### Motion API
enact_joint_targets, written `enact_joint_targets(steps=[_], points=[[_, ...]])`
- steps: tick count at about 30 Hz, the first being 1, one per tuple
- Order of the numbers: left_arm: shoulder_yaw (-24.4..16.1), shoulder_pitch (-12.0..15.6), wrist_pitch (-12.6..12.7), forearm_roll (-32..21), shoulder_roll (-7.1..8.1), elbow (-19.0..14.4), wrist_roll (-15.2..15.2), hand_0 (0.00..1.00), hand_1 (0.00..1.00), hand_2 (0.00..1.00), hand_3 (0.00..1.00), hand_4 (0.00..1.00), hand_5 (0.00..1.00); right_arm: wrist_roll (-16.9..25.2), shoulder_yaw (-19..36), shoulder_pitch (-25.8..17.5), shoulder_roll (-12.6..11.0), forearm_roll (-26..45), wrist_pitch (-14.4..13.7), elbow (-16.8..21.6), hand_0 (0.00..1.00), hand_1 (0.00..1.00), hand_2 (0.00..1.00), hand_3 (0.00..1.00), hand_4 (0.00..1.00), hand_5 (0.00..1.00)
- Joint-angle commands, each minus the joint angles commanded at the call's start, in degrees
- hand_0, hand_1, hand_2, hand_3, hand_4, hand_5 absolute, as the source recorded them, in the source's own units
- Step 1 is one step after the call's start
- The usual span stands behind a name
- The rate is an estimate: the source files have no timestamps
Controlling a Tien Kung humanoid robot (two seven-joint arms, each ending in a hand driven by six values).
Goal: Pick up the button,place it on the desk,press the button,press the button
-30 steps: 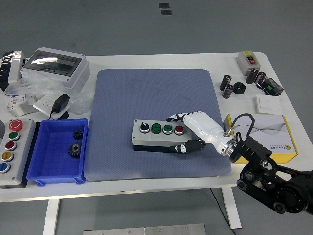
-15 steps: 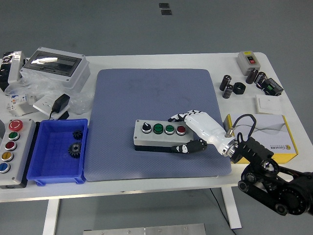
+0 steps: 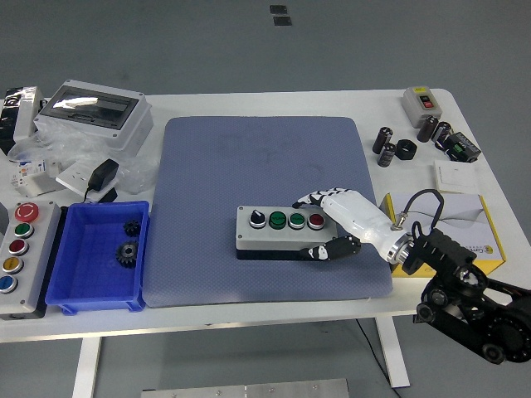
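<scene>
On the blue-grey mat (image 3: 265,166), which has a fine woven texture and rounded corners, lies the button box (image 3: 282,232), a long grey rectangular case with a dark base. Its top carries a black knob, two green round buttons and one red button in a row. The right hand (image 3: 332,224) has a smooth white shell and black joints; its fingers curl around the right end of the box, the upper fingers on the far side near the red button, the thumb against the front side, so it holds the box. At the mat's left stands a blue plastic tray (image 3: 70,294) with two dark toothed gears (image 3: 127,240) inside. Beside it is a second grey box with coloured buttons (image 3: 21,249). Near the hand, at the right, lies a yellow and white carton (image 3: 465,220). The table (image 3: 398,166) is white and smooth, on a grey floor
</scene>
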Motion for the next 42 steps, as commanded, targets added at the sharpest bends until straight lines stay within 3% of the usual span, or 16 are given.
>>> enact_joint_targets(steps=[1,12,13,20,37,42], points=[[-0.02,0.0,-0.01,0.05,0.0,0.0,0.01,0.624,0.619,0.552,0.601,0.669,0.207,0.08,0.1,-0.06,-0.16,0.1,0.04,0.21,0.81,0.817,0.902,0.969,0.497,0.002],[0.12,-0.09,-0.08,0.12,0.0,0.0,0.02,0.624,0.618,0.552,0.601,0.666,0.205,0.15,0.54,-0.21,-0.5,-0.07,-0.05,0.95,0.823,0.822,0.948,0.998,0.541,0.002],[0.09,-0.09,-0.09,0.18,0.0,0.0,0.04,0.623,0.619,0.551,0.6,0.663,0.201,0.11,0.51,-0.23,-0.74,-0.01,0.01,1.24,0.836,0.829,0.998,0.998,0.565,0.002],[-0.04,-0.02,-0.2,0.39,0.05,0.0,0.03,0.623,0.619,0.55,0.596,0.659,0.197,0.08,0.38,-0.8,-3.13,1.92,0.54,4.2,0.843,0.841,0.998,0.998,0.568,0.002],[-0.2,-0.16,-0.48,1.22,0.07,0.0,0.02,0.623,0.619,0.549,0.593,0.643,0.174,0.07,0.58,-0.66,-5.47,2.51,1.89,7.67,0.835,0.851,0.998,0.998,0.594,0.002],[-0.11,-0.2,-0.54,1.23,0.05,0.0,-0.01,0.623,0.619,0.549,0.593,0.643,0.174,0.22,2.24,-2.12,-7.55,2.68,2.4,10.87,0.835,0.851,0.998,0.998,0.594,0.002]])
